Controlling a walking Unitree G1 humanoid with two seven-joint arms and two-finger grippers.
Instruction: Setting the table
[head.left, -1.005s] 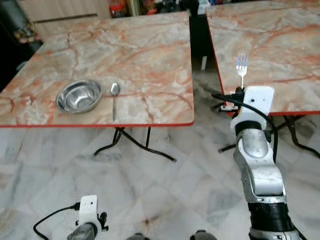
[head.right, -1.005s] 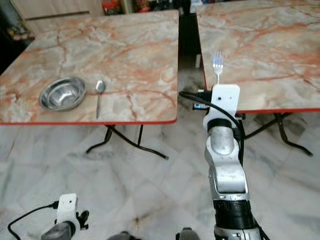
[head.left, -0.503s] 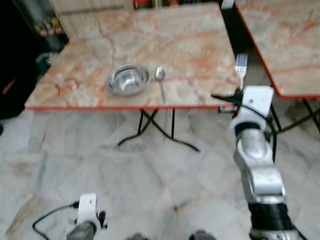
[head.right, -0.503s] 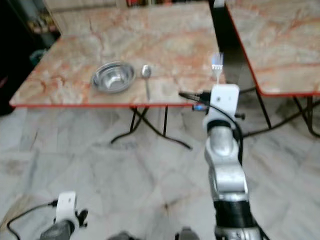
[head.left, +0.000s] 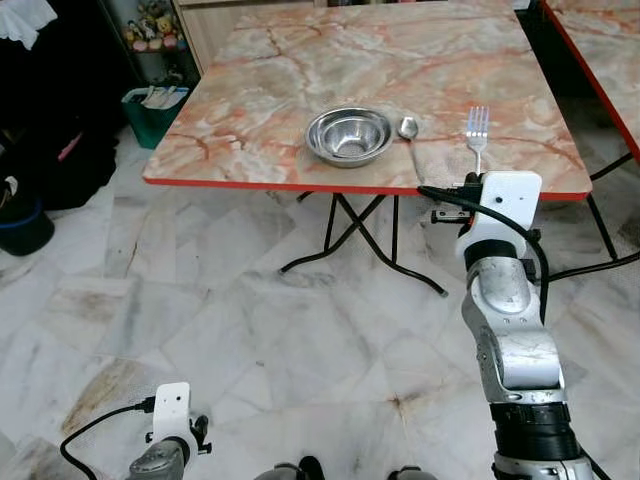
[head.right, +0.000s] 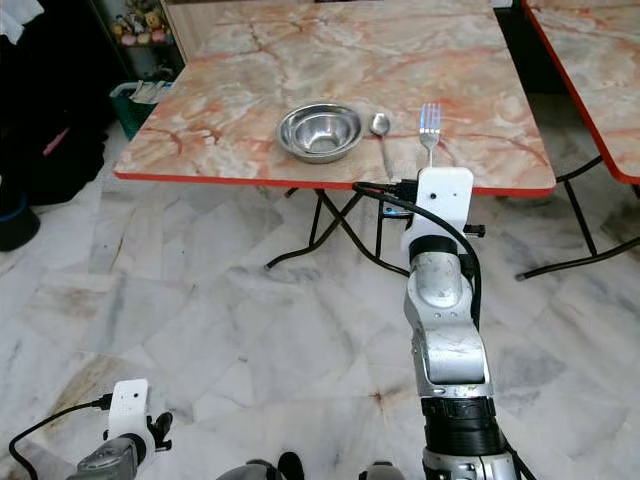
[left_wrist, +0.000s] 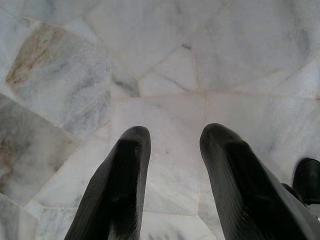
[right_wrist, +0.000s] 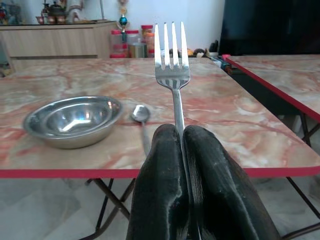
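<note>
Bowl (head.left: 348, 134) and spoon (head.left: 409, 130) already laid on table (head.left: 250, 150). Fork (right_wrist: 172, 65) being held upright, clamped in right gripper (right_wrist: 182, 137), short of table edge; placement outstanding. Left gripper (left_wrist: 170, 145) being hung idle, fingers apart.

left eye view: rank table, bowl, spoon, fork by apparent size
1. Table, by far the largest.
2. Bowl.
3. Spoon and fork: unsure. The fork is held up in the right claw, nearer the camera, with its handle hidden by the claw, so I won't rank them.
</note>
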